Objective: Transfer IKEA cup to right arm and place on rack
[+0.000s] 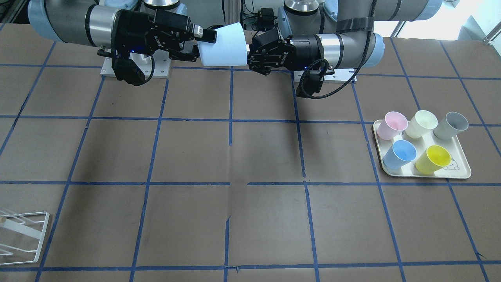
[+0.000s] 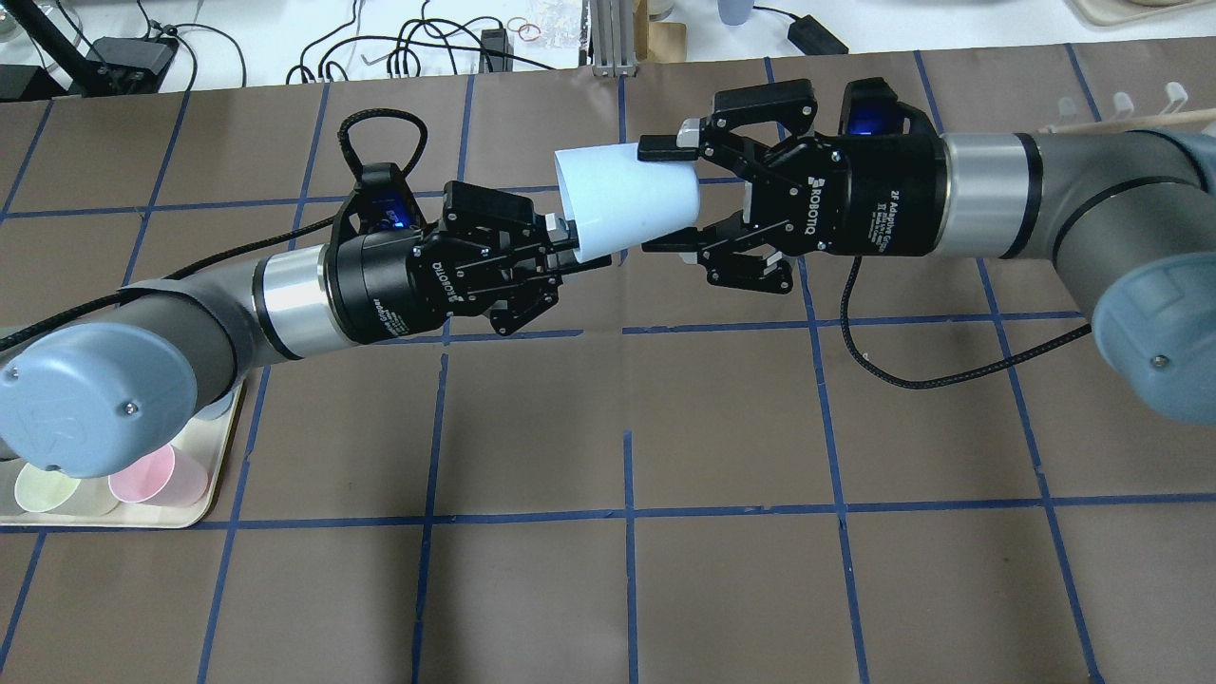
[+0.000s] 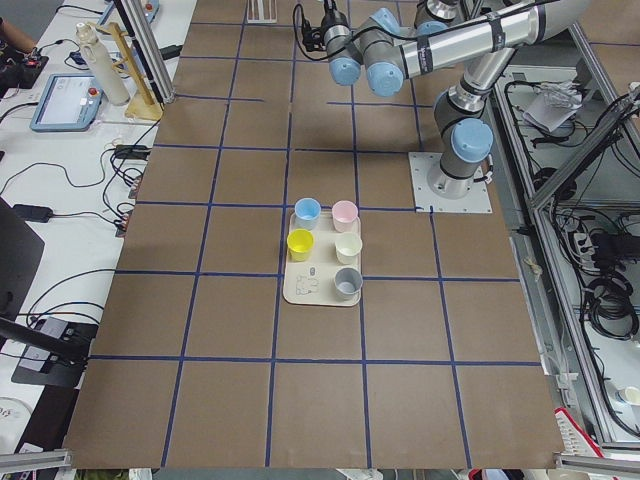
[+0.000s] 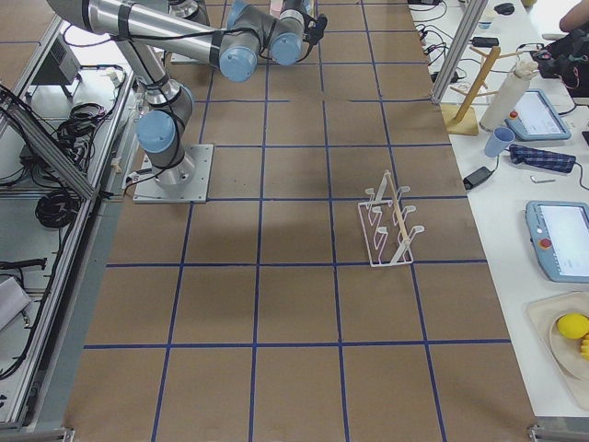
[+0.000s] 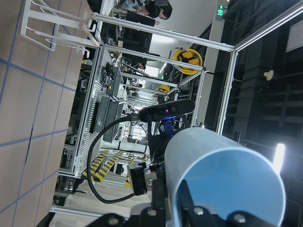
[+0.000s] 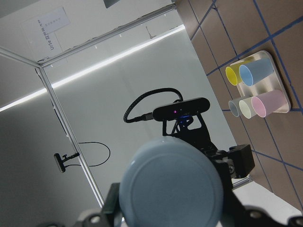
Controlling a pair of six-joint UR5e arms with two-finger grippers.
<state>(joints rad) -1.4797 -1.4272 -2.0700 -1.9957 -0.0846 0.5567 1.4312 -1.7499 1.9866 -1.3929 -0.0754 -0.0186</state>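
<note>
You are working over a brown table (image 1: 188, 149) ruled into large squares by blue tape lines (image 1: 231, 117). The IKEA cup (image 2: 627, 204) is up in the air above the robot-side half, lying on its side between the two arms. Your left gripper (image 2: 579, 249) has its fingers pinched together on the cup's rim, with the mouth end toward it. The right gripper (image 2: 670, 197), on the right arm (image 2: 1045, 199), has its fingers spread to either side of the cup's narrow base end, very close to the wall. You cannot tell from these views whether they press on it. The white wire rack (image 4: 391, 230) stands on the table on the robot's right, well apart from the cup. On the robot's left a cream tray (image 1: 462, 174) carries five cups, mouths up: pink (image 1: 392, 124), cream (image 1: 422, 123), grey (image 1: 452, 125), blue (image 1: 401, 153) and yellow (image 1: 433, 158). Along the operator side runs a white bench (image 4: 515, 212) with a teach pendant (image 4: 563, 241). Aluminium framing (image 5: 226, 90) encloses the cell.
</note>
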